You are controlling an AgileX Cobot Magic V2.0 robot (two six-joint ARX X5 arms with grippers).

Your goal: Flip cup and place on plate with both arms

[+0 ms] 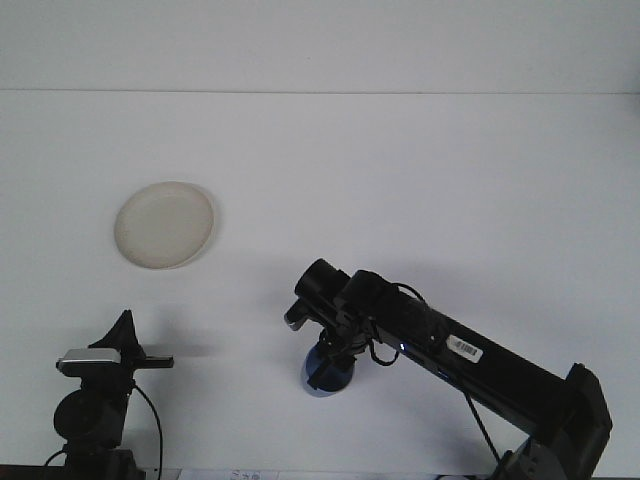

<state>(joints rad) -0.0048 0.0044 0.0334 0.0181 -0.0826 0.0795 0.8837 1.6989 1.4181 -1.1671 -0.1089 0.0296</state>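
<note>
Now the right gripper [328,352] points down near the middle of the tabletop's [420,170] front edge, closed on the blue cup [325,375]. The cup looks like it sits on or just over the tabletop, but I cannot tell which way up it is. The left gripper [135,350] rests by the front left corner, holding nothing; I cannot tell how wide it is. The plate [164,224] lies well apart, toward the left edge, with nothing on it. So the cup has yet to reach the plate.
</note>
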